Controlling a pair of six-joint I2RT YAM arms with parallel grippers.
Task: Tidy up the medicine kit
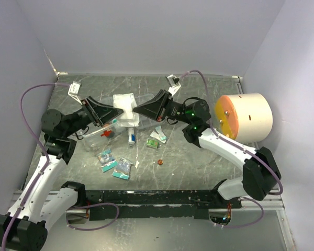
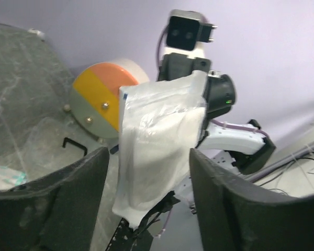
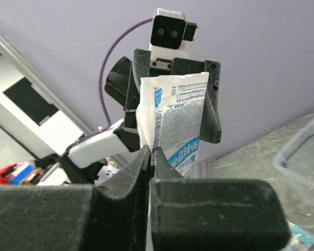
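Observation:
A white gauze packet (image 1: 124, 104) with blue print hangs in the air between my two grippers, above the medicine kit (image 1: 92, 140), a clear box with a red cross (image 1: 107, 133). My right gripper (image 1: 137, 109) is shut on the packet's edge; in the right wrist view its jaws (image 3: 152, 151) pinch the packet (image 3: 178, 115). My left gripper (image 1: 114, 112) is open. In the left wrist view its gripper (image 2: 149, 157) has one finger on each side of the packet (image 2: 159, 130) without clamping it. The kit's clear wall and black handle (image 2: 73, 146) show below.
A big cream cylinder with an orange face (image 1: 246, 117) lies at the right. Small packets (image 1: 107, 159) (image 1: 123, 168), a tube (image 1: 131, 137), a green and white packet (image 1: 158, 135) and a small orange item (image 1: 160, 162) lie on the table in front of the kit.

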